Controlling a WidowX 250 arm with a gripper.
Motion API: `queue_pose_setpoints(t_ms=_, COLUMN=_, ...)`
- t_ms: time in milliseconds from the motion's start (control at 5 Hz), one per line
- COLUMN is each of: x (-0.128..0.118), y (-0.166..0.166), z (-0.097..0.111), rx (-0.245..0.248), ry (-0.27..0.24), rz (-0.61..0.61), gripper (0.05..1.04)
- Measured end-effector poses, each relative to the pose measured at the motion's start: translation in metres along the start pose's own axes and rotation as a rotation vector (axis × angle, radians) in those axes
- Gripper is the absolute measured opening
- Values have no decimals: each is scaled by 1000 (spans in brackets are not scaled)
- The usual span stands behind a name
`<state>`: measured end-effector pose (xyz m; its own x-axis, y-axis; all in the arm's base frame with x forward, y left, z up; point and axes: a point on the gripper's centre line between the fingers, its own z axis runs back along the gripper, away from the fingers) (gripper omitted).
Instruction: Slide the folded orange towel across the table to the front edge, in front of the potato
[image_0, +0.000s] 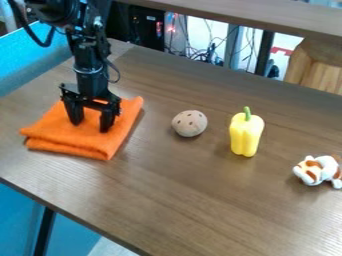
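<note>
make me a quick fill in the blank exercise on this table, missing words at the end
1. The gripper hangs at a folded cloth whose colour is ____.
2. The speckled ball sits between that cloth and the ____ pepper.
3. The stem on top of the pepper is coloured ____.
4. Of the picture's left and right edges, the toy animal lies nearer the ____ one.

Missing words: orange; yellow; green; right

Matt orange cloth, glossy yellow plastic pepper, smooth wood-grained table.
</note>
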<state>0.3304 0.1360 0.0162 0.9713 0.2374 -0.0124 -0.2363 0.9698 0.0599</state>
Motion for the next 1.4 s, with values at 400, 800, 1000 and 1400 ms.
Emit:
queue_pose_setpoints(t_ms=400, x=-41, y=-62, z=-8, rx=-58, ry=15, rz=-216, gripper=1001)
queue_pose_setpoints(t_ms=800, x=-90, y=-121, z=-1, rx=-86, ry=14, rz=-464, gripper=1001)
queue_pose_setpoints(t_ms=1000, x=-105, y=-150, z=1, rx=-125, ry=24, rz=-525, gripper=1001)
queue_pose_setpoints(t_ms=1400, x=-119, y=-181, z=6, rx=-206, ry=39, rz=-554, gripper=1001)
